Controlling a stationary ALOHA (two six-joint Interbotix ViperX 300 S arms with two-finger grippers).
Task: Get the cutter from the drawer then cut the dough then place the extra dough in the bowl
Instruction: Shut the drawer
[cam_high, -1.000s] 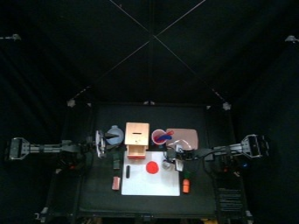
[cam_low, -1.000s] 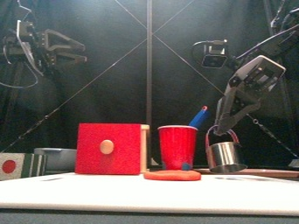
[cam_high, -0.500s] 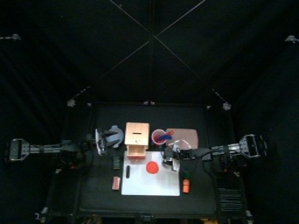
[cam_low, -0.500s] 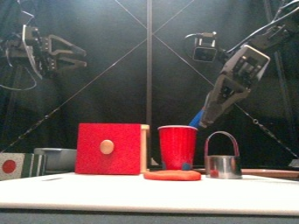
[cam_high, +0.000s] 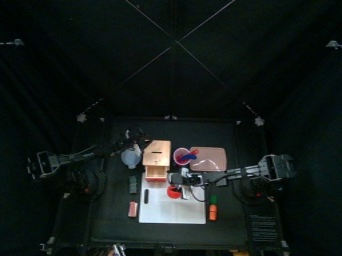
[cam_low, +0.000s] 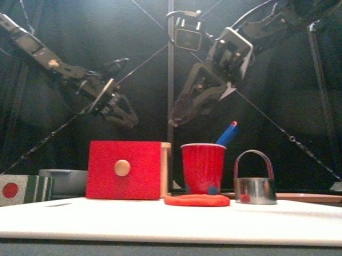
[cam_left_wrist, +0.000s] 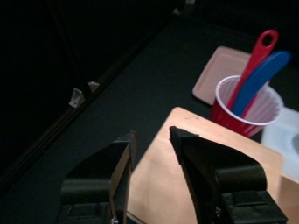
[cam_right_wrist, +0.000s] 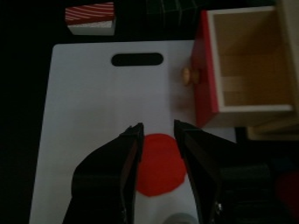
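The red dough disc (cam_high: 174, 192) lies on the white cutting board (cam_high: 177, 210). In the front view the metal cutter (cam_low: 254, 180) stands upright and free, right of the dough (cam_low: 198, 200). My right gripper (cam_right_wrist: 160, 140) hovers open over the dough (cam_right_wrist: 163, 172), high above the board in the front view (cam_low: 187, 108). The wooden box (cam_high: 158, 158) has its red drawer front (cam_right_wrist: 201, 79) pulled out, and the drawer's inside (cam_right_wrist: 251, 61) is bare. My left gripper (cam_left_wrist: 152, 144) hangs open above the box top (cam_left_wrist: 176, 188), holding nothing. The blue-grey bowl (cam_high: 130, 155) sits left of the box.
A red cup (cam_low: 203, 167) with a blue and a red knife stands beside the pink tray (cam_high: 211, 155) behind the board. A red-striped toy (cam_right_wrist: 91, 12) lies off the board's left end, and a small orange toy (cam_high: 210, 212) lies at its right edge.
My right gripper let go of the cutter, rose and swung left over the dough. My left gripper came in from the far left to above the box.
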